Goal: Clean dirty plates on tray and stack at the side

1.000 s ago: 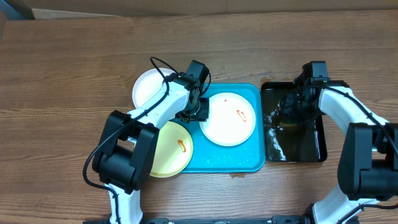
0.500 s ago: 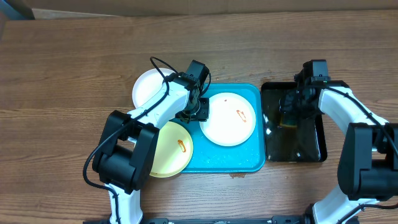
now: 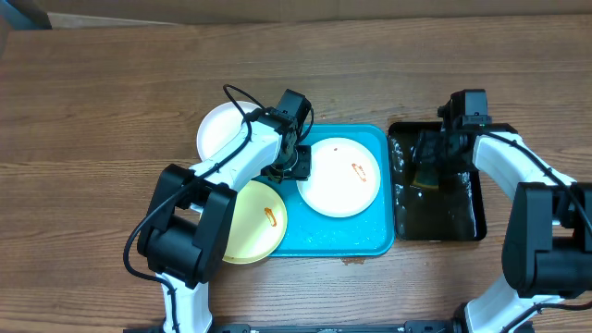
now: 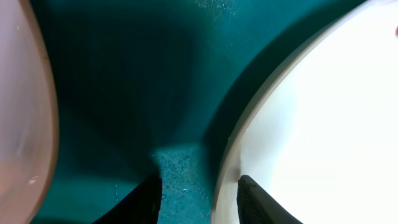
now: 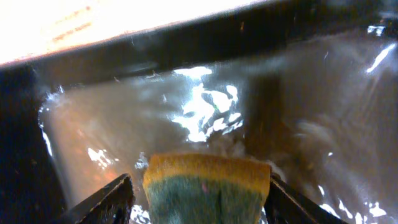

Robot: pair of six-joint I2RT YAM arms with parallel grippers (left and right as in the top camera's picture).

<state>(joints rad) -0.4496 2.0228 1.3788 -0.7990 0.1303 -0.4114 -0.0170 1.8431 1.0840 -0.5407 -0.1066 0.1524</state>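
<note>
A white plate (image 3: 339, 176) with a small orange smear lies in the turquoise tray (image 3: 342, 242). A pale yellow plate (image 3: 254, 222) overlaps the tray's left edge, and a second white plate (image 3: 222, 129) sits on the table past its top-left corner. My left gripper (image 3: 298, 166) is open at the white plate's left rim. In the left wrist view one finger is over the plate (image 4: 323, 124) and the other over the tray floor (image 4: 155, 74). My right gripper (image 3: 430, 171) is open, with a yellow-green sponge (image 5: 208, 180) between its jaws, a gap on one side.
A narrow black tray (image 3: 462, 222) holding water stands right of the turquoise tray; the sponge (image 3: 427, 174) rests in it. Another plate's pale rim (image 4: 25, 124) fills the left edge of the left wrist view. Both arms reach in from the table's near side.
The right gripper's jaws have spread apart around the sponge in the black tray's water. The left arm and the plates have not moved.
</note>
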